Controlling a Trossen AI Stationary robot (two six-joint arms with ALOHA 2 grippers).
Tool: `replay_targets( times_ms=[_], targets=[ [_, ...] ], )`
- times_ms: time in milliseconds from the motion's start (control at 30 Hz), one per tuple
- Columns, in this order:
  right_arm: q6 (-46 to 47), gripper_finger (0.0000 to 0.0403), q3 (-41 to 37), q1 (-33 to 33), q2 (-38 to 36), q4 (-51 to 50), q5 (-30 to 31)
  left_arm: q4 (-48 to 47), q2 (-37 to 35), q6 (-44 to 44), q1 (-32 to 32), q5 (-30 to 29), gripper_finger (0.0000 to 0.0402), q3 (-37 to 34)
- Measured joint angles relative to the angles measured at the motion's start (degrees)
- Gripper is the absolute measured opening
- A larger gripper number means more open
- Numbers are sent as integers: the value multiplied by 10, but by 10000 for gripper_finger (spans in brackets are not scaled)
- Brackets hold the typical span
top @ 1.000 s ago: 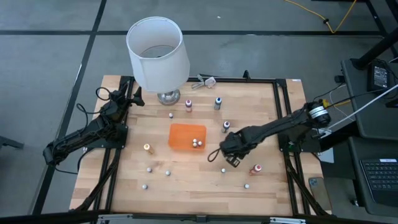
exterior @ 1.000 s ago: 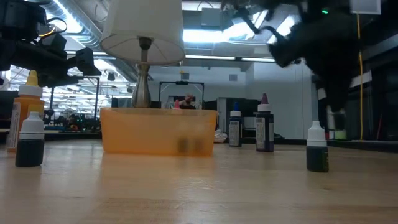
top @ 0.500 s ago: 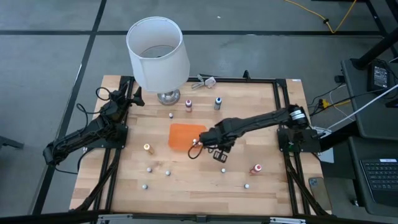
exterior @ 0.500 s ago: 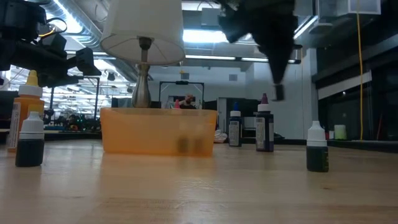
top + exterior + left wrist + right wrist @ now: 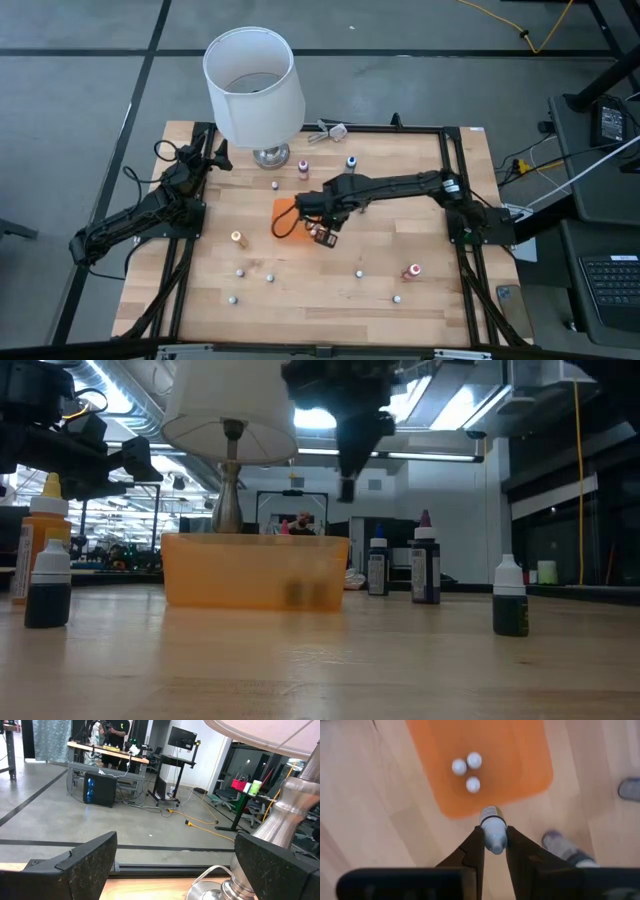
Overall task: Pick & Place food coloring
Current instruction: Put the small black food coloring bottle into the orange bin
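On the wooden table point(image 5: 420, 180), your right gripper point(image 5: 492, 851) pinches a food coloring bottle point(image 5: 493, 831) above the orange tray's point(image 5: 520, 755) edge. Three bottles point(image 5: 466, 771) sit inside. Your left gripper point(image 5: 175, 865) waits spread near the lamp point(image 5: 254, 85).

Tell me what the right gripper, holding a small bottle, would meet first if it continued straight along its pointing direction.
Probably the flat orange rectangular tray. The right gripper, shut on a small white-capped bottle, points down at the tray's near edge, where three white-capped bottles stand. Depth is unclear; it might meet the wooden table just short.
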Motion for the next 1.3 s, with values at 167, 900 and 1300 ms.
replay_targets(
  times_ms=[167, 900, 1300],
  targets=[
    [-23, 67, 31, -10, 37, 11, 0, 0, 0, 0, 0, 0, 391, 0],
    [-61, 71, 31, -14, 132, 65, 14, 0, 0, 0, 0, 0, 391, 0],
    [-55, 71, 30, -10, 154, 69, 15, 0, 0, 0, 0, 0, 391, 0]
  ],
)
